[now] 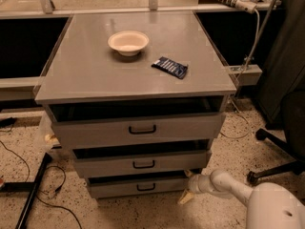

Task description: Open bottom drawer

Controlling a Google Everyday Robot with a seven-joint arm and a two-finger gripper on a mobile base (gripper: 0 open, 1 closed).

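Facing forward, bottom drawer (119,189) spanning left-right, gripper (188,187) beside right corner

The tabletop (95,75) and the bottom drawer (114,189) are smooth grey painted metal with a dull sheen; the drawer's loop handle (146,187) is matt black. The bowl (128,42) looks glossy cream, the packet (170,67) a shiny dark wrapper, the floor (143,213) speckled stone. The end effector (187,187), low beside the bottom drawer's right end, is smooth white plastic with parted yellowish tips.
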